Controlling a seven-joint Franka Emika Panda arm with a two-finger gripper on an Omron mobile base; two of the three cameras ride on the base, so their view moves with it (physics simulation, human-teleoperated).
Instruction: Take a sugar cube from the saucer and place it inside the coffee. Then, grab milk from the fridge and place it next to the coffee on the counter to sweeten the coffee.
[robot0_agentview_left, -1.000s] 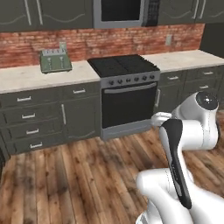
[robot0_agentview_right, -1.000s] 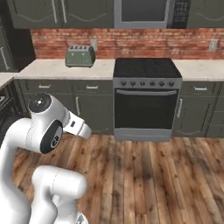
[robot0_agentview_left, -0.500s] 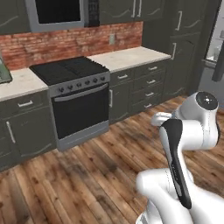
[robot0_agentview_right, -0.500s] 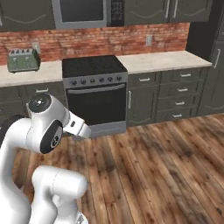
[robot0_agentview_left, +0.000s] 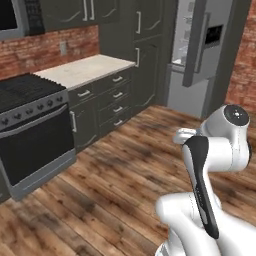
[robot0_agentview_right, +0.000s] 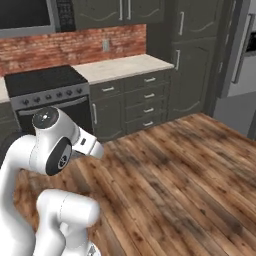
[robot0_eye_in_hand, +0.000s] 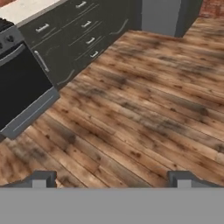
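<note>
Hovering over bare wooden floor, gripper spread wide and empty, fingertips well apart. Fridge ahead at right, door ajar, beyond tall dark cabinets. Counter beside black stove, under brick wall.

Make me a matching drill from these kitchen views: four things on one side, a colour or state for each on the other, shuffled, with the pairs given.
Things:
1. fridge
2. counter
3. gripper
4. floor

Colour or state:
A. wooden planks
B. beige stone top over dark drawers
C. fingers spread, nothing between them
D. tall, grey, its door swung open

Pairs: 1-D, 2-B, 3-C, 4-A
</note>
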